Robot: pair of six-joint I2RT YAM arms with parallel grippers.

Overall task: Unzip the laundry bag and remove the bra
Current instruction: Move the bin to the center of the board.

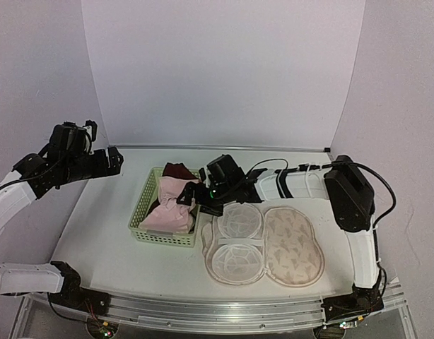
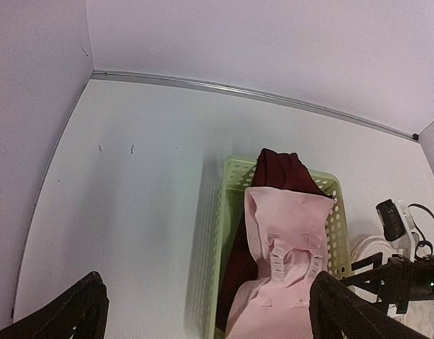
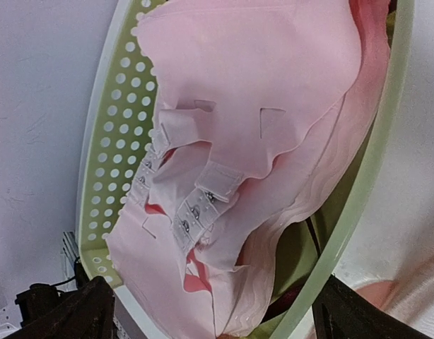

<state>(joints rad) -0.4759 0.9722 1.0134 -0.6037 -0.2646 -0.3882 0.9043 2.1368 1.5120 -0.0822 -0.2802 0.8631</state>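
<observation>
The laundry bag (image 1: 293, 247) lies unzipped and spread flat on the table. Its printed half is on the right and its white mesh half (image 1: 238, 244) on the left. The pink bra (image 1: 171, 205) lies in the light-green basket (image 1: 141, 212), on top of a dark red garment (image 1: 177, 169). My right gripper (image 1: 203, 198) hangs open over the basket's right edge, its jaws wide apart above the bra (image 3: 252, 106), not gripping it. My left gripper (image 1: 114, 161) is open and empty, raised at the far left. In its view (image 2: 206, 314) the bra (image 2: 288, 233) lies far below.
The basket's perforated wall (image 3: 104, 155) and rim (image 2: 231, 183) surround the bra. The dark red garment (image 2: 280, 169) fills the basket's far end. White walls close the table at the back and sides. The right arm (image 1: 348, 191) reaches across the back right.
</observation>
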